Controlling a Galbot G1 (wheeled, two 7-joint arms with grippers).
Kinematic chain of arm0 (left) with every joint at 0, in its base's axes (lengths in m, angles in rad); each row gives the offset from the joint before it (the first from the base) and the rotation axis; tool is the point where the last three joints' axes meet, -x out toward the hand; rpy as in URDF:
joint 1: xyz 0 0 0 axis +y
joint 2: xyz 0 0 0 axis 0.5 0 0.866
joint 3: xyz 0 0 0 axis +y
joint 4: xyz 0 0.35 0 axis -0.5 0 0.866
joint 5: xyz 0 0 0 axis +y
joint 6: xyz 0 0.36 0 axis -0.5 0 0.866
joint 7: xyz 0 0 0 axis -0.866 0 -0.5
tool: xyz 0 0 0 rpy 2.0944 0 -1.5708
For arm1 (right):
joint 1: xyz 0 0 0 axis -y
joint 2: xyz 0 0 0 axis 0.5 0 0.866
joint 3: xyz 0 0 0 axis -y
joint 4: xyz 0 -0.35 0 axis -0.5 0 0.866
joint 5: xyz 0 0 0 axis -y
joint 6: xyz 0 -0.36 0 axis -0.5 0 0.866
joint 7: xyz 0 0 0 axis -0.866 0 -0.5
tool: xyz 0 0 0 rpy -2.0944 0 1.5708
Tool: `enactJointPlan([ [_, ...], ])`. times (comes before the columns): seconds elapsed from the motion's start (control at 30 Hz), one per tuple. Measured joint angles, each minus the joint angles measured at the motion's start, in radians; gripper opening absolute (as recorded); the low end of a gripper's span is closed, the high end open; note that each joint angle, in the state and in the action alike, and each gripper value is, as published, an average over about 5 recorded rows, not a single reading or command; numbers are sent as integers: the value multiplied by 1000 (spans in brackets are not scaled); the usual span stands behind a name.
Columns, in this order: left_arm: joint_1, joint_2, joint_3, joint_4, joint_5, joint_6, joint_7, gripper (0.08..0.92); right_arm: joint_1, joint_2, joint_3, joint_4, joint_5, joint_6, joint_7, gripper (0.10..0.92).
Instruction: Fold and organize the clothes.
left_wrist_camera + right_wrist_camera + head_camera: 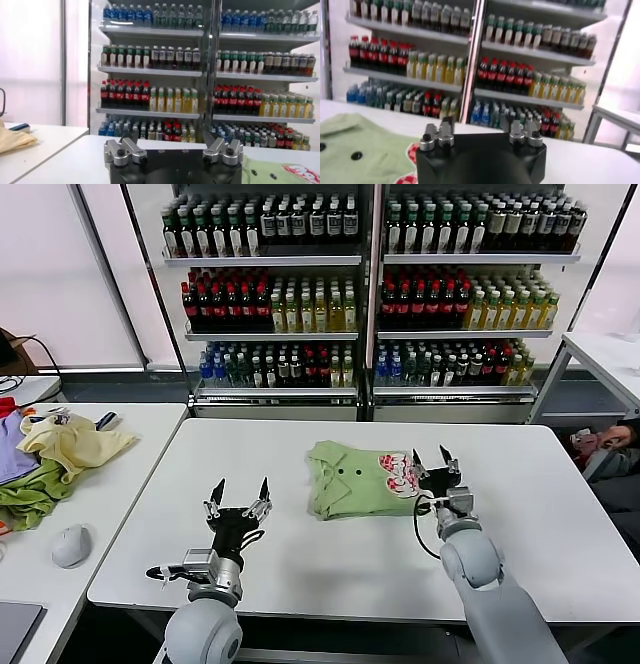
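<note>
On the side worktop at the far left lies a heap of pale yellow, purple and darker green garments, set apart from the work, most likely as pieces not in hand now; its left part is cut off by the picture's edge, and a pale grey computer mouse sits near it. On the main white worktop, the left gripper hovers near the front edge with its jaws spread wide and empty, well apart from the shirt, apparently waiting. Right of it, about mid-worktop, lies the light green short-sleeved cotton shirt, folded into a compact bundle with its small dark buttons and red-and-white printed patch facing up. The right gripper stands just beside the patch edge, jaws apart and holding nothing, which suggests a fold just released. How neat the folds underneath are cannot be seen. Behind stand shelves of bottled drinks.
</note>
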Motion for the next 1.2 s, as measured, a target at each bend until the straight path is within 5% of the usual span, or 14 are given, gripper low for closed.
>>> enactJointPlan([
  [0.23,19,4,-12,-24,0,0,12,823,-135,4,72,143,0,56,1,810],
  [1.2,138,8,-82,-117,3,-1,70,823,-454,43,162,446,-62,150,63,823],
])
